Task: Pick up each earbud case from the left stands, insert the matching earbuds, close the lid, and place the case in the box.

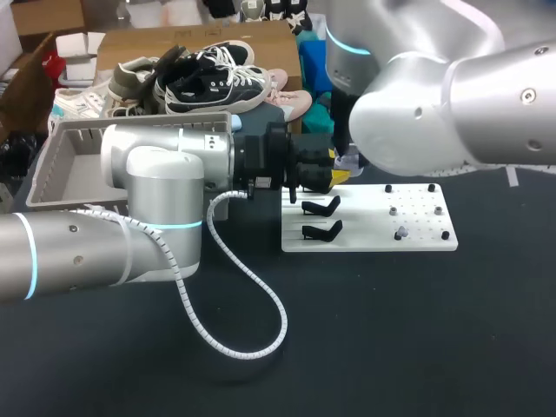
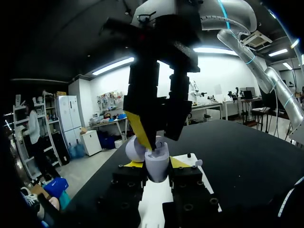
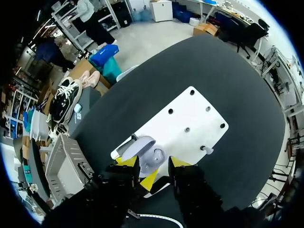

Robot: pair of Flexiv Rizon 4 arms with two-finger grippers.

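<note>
A lavender earbud case (image 2: 157, 167) is held with its lid (image 2: 134, 149) open, and my left gripper (image 2: 156, 164) is shut on its body from both sides. In the head view the left gripper (image 1: 333, 178) hangs over the far-left corner of the white board (image 1: 365, 241). My right gripper (image 3: 153, 162) comes down on the case from above; its fingers stand apart around the open case (image 3: 148, 156) and grip nothing. Two black stands (image 1: 321, 207) (image 1: 322, 230) on the board are bare. A small earbud (image 1: 400, 233) sits on a peg at the board's right part.
The grey box (image 1: 65, 165) stands at the far left, behind my left arm. A white ribbed cable (image 1: 252, 334) from the left arm loops over the black tabletop in front of the board. My right arm's bulk leaves most of the board's far edge in view.
</note>
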